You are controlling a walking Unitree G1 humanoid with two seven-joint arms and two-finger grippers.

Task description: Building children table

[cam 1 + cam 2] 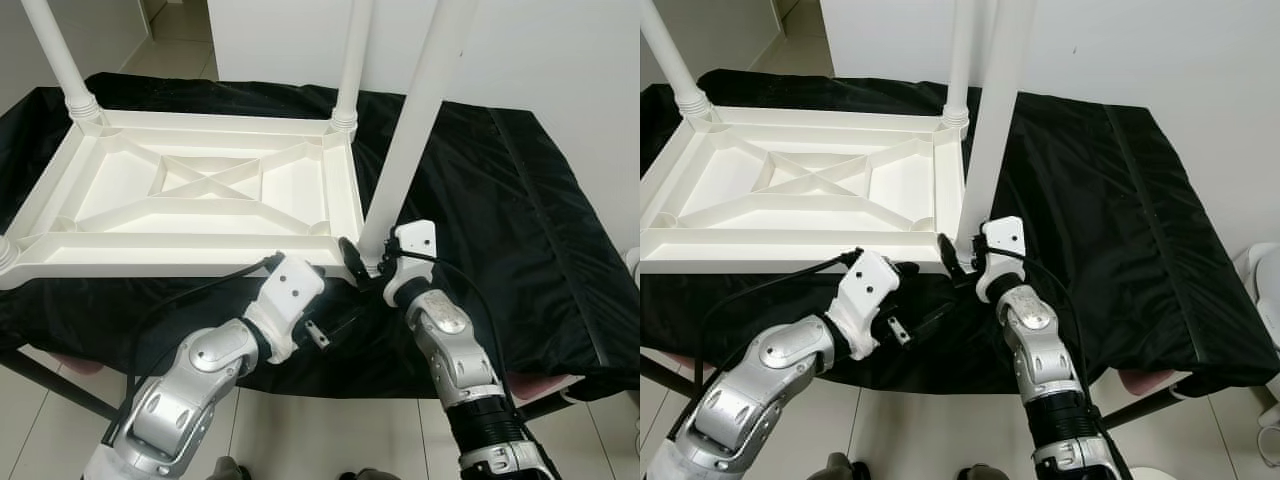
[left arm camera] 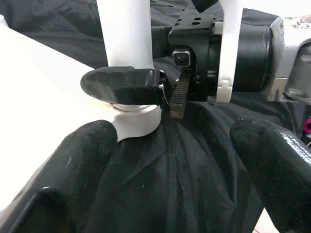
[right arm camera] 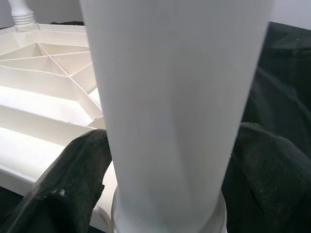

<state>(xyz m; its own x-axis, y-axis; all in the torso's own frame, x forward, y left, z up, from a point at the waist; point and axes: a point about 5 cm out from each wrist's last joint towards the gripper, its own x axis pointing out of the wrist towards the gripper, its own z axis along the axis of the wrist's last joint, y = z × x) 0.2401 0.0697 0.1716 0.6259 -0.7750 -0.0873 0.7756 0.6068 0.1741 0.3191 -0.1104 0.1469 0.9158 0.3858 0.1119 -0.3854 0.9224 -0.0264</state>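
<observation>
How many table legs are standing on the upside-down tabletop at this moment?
4: one leg at the far left corner, one at the far right corner, one at the near right corner, gripped by the right gripper. The one at the near left corner is mostly cut off.

The upturned children's tabletop (image 1: 190, 195) lies on the cloth-covered table (image 1: 520, 220), toward its left. 2 legs (image 1: 352, 60) stand at its far corners. At the near right corner, the right pincer (image 1: 362, 262) clasps a third leg (image 1: 415, 120); the left pincer (image 1: 335, 320) sits just before it.
</observation>
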